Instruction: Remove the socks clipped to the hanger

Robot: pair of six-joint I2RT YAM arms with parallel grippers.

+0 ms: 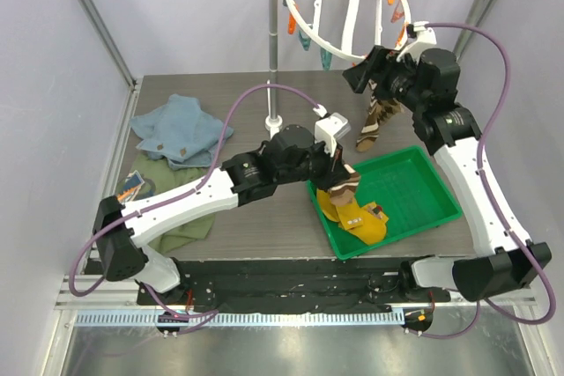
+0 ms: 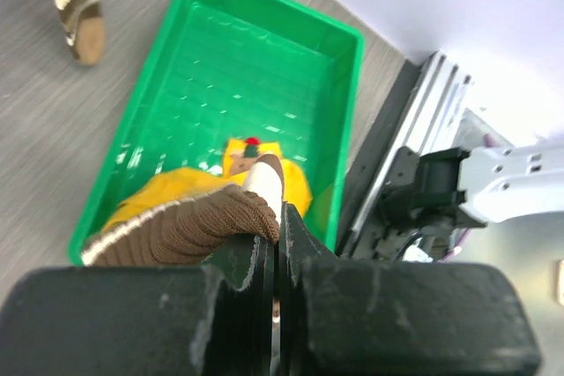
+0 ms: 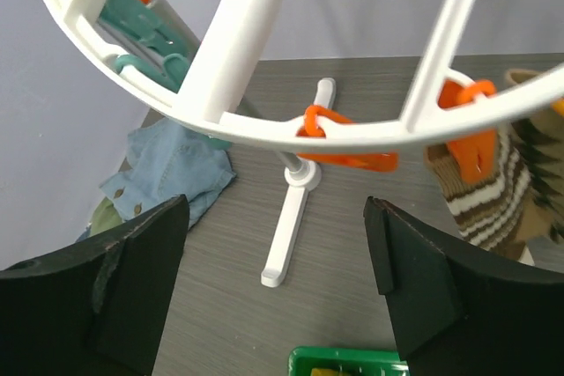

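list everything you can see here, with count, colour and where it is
table: one, dark grey, under it all
stand: one, grey, at the back
tray: one, green, table's right
hanger: one, white, hung on the stand
clips: many, orange and teal, on the hanger
hung sock: one seen, brown patterned, clipped to the hanger
held sock: one, brown and white, above the tray
yellow socks: count unclear, yellow, in the tray
blue cloth: one, blue, table's left
olive cloth: one, olive, beside the blue cloth
left gripper: black, shut on the held sock
right gripper: black, open, near the hanger
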